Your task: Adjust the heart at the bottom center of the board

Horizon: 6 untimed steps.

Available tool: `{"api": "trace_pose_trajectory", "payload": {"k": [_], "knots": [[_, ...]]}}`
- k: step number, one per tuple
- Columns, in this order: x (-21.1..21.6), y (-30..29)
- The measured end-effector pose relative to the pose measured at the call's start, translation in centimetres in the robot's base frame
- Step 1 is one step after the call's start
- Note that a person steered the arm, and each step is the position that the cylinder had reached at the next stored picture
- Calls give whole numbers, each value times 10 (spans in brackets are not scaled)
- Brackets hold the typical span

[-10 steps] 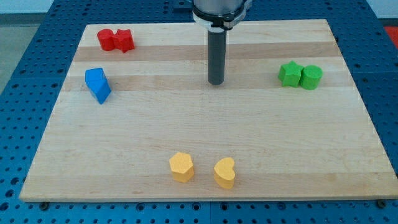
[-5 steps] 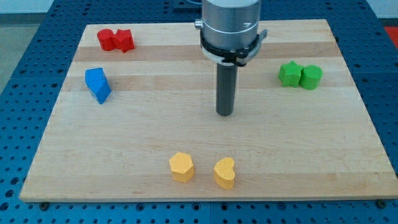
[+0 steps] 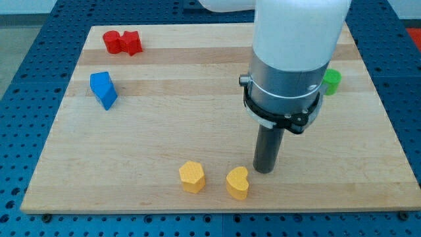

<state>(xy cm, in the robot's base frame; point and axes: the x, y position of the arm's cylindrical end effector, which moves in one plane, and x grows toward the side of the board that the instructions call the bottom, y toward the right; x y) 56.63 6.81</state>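
Observation:
A yellow heart block (image 3: 238,183) lies at the board's bottom centre. A yellow hexagon block (image 3: 192,176) sits just to its left. My tip (image 3: 264,170) rests on the board just to the upper right of the heart, a small gap away, not touching it. The arm's body hides part of the board's right side.
Two red blocks (image 3: 122,42) sit together at the top left. Two blue blocks (image 3: 103,89) sit at the left. A green block (image 3: 332,80) shows at the right, partly hidden behind the arm. The wooden board (image 3: 131,145) lies on a blue perforated table.
My tip has moved down the view and slightly right, from the board's upper middle to just beside the yellow heart. The arm now hides one green block. No block has moved.

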Motion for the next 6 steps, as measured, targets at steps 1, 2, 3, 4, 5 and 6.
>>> {"api": "trace_pose_trajectory", "payload": {"k": [1, 2, 3, 4, 5, 6], "knots": [[19, 1], [19, -3], [19, -27], [19, -27], [15, -25], [-42, -30]]}}
